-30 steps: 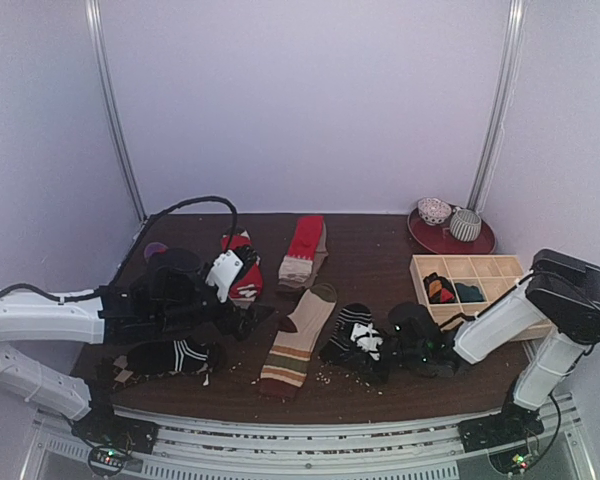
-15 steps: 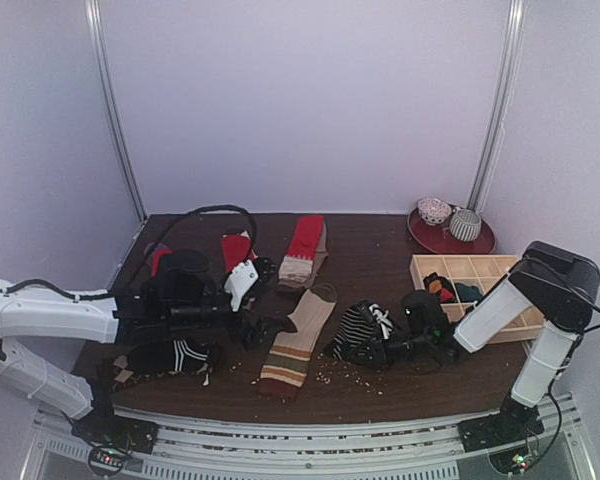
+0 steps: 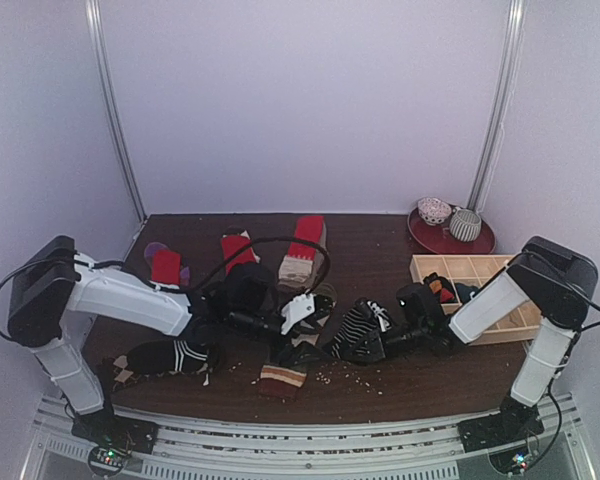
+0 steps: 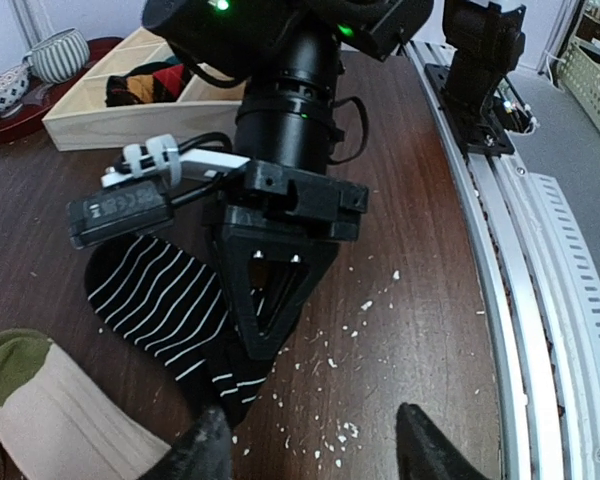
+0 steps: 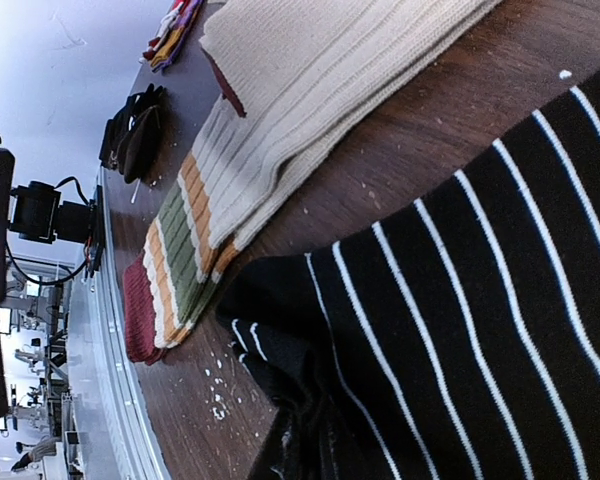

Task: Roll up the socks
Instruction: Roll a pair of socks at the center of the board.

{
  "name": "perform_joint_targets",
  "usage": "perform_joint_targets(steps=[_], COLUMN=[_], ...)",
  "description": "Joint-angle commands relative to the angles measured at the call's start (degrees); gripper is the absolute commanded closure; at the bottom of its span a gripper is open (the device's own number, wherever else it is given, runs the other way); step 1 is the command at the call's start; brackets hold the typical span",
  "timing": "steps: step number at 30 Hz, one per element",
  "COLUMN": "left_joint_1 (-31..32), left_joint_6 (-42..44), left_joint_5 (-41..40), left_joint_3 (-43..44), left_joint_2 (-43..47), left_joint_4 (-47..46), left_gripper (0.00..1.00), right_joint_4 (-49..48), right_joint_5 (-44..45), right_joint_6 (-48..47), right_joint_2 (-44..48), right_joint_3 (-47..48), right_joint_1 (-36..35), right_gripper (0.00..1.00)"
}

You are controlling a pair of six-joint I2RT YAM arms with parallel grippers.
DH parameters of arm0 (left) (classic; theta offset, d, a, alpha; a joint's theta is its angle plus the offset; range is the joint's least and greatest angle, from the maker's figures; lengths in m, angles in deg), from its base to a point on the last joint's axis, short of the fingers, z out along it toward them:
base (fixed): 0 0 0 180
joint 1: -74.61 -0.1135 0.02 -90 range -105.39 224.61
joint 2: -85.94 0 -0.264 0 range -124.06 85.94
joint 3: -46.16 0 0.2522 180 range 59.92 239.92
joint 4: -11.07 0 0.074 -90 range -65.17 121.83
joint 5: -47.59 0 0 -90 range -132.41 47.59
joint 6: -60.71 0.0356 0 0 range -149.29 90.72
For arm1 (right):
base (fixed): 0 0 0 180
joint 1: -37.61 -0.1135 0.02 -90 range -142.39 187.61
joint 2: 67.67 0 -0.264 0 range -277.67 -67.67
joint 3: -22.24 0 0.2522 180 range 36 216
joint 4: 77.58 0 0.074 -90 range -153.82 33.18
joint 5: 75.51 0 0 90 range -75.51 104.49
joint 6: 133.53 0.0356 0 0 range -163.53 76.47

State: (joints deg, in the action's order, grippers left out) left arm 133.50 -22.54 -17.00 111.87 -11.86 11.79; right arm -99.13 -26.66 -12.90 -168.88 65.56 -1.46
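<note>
A pale wooden tray [image 3: 470, 259] divided into compartments is set on the right of a dark brown table [image 3: 380, 245], with a red plate [image 3: 450, 243] placed just behind it. A patterned bowl [image 3: 434, 210] and a striped cup [image 3: 465, 224] are stood side by side on the plate. White crumbs [image 3: 332, 376] are scattered over the table's near part

The tray [image 3: 480, 259] sits on the table's [image 3: 380, 255] right side, with what look like two bundles [image 3: 440, 288] in its middle compartments (hard to say from here). Behind it, in the far right corner, a plate [image 3: 450, 243] carries two bowls [image 3: 434, 210]. The striped sock [image 3: 352, 325] lies mid-table, left of the tray, and the banded sock [image 3: 280, 378] is just left of that. Three socks [image 3: 302, 245] line the back, and a fourth sock [image 3: 170, 355] lies near left.
</note>
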Motion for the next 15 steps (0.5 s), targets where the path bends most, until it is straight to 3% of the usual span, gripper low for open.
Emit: perform_joint_targets(steps=[1, 5, 9, 15], left_joint_1=[0.49, 0.78, 0.78, 0.78], left_joint_6=[3.70, 4.34, 4.20, 3.66], left_joint_5=[4.36, 3.35, 2.21, 2.08], left_joint_3=[5.54, 7.89, 8.84, 9.38], left_joint_2=[-5.49, -10.12, -13.59, -17.04], left_joint_4=[0.44, -0.62, -2.28, -4.39], left_gripper=[0.48, 0.49, 0.57, 0.56], right_joint_4=[12.33, 11.93, 12.01, 11.47], right_joint_5=[3.73, 3.70, 3.49, 3.10], right_joint_6=[-0.42, -0.15, -0.24, 0.01], right_joint_2=[-1.81, -1.64, -1.37, -1.17], right_joint_3=[-1.68, -2.13, -2.35, -3.31], right_joint_1=[0.46, 0.57, 0.66, 1.08], right_gripper=[0.93, 0.94, 0.94, 0.94])
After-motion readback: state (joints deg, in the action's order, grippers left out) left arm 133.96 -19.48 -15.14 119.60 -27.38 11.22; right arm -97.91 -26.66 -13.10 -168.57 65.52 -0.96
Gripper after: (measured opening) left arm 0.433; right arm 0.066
